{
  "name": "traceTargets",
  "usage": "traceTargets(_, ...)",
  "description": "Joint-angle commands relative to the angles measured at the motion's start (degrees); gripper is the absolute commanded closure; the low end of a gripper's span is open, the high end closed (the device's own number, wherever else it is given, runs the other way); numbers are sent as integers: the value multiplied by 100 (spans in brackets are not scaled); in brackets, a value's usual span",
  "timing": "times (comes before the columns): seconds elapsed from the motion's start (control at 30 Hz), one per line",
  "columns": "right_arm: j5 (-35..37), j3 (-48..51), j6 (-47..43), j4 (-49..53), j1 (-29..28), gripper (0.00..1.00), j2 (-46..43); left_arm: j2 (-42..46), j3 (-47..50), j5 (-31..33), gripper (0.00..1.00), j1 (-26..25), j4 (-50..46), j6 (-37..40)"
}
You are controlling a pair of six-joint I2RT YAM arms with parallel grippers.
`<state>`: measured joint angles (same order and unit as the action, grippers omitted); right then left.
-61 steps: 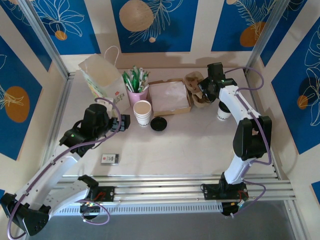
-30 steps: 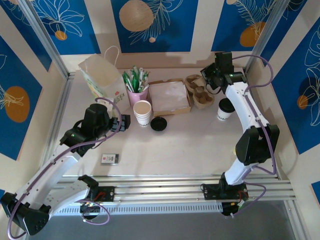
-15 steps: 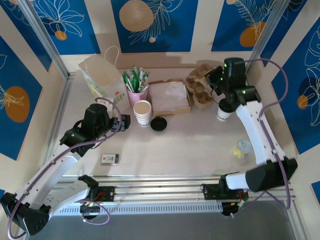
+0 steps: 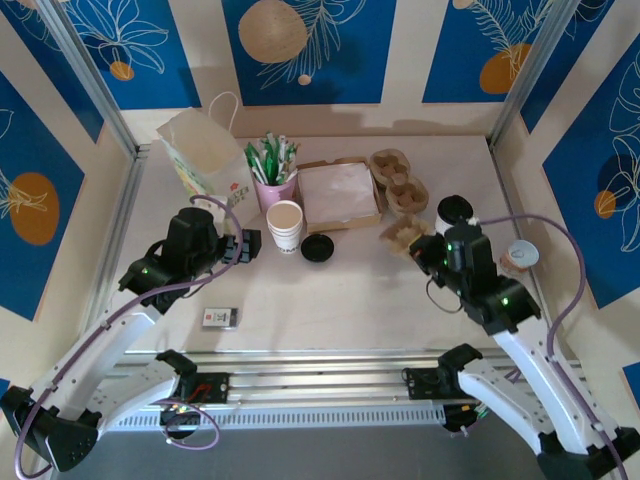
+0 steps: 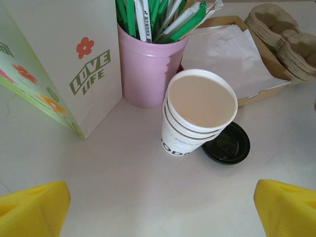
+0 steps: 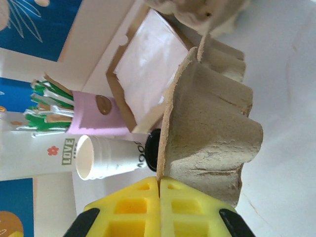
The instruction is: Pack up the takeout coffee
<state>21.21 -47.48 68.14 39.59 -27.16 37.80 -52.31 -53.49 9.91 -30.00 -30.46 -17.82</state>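
I find the takeout coffee (image 4: 455,210), a cream paper cup under a black lid, standing upright at the right of the table (image 4: 380,290). It is just right of the stack of pulp carriers (image 4: 398,180) and just beyond the right wrist, whose housing covers its lower part from overhead. The right gripper (image 4: 421,247) sits near that cup. Its wrist camera shows the yellow fingers (image 6: 133,202) brought together on the thin edge of a single pulp carrier (image 6: 207,133), which is clamped between them and projects ahead of the gripper. Whether this carrier touches the table I cannot tell. The left gripper (image 5: 159,212) is held over the left-centre of the table, its two yellow fingertips wide apart with nothing between them. Ahead of it stands a stack of lidless paper cups (image 5: 197,116), with a loose black lid (image 5: 226,144) lying flat just beside its base. A pink cup (image 5: 148,69) of green and white sticks stands just behind the stack, and a printed paper bag (image 5: 59,59) stands left of the pink cup. An open cardboard box (image 4: 340,195) lined with white paper lies between the pink cup and the stacked carriers. A small packet (image 4: 220,318) lies flat near the front rail, well apart from the rest. A small round container (image 4: 520,257) stands near the right edge; I cannot make out its contents.
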Motion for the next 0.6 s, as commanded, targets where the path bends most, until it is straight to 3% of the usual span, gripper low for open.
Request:
traceTargets(0.0, 501, 470, 562, 343, -368, 100, -328, 68, 6, -60, 4, 64, 101, 86)
traceTargets(0.2, 1274, 1061, 1494, 812, -1134, 100, -842, 64, 12, -7, 4, 64, 84, 101)
traceTargets(0.4, 1465, 1409, 2195, 1454, -1487, 100, -1042, 57, 13, 11, 4, 66, 75, 110)
traceTargets(0.57, 1508, 1616, 2633, 1933, -1556, 71, -1339, 43, 15, -2, 4, 64, 75, 106)
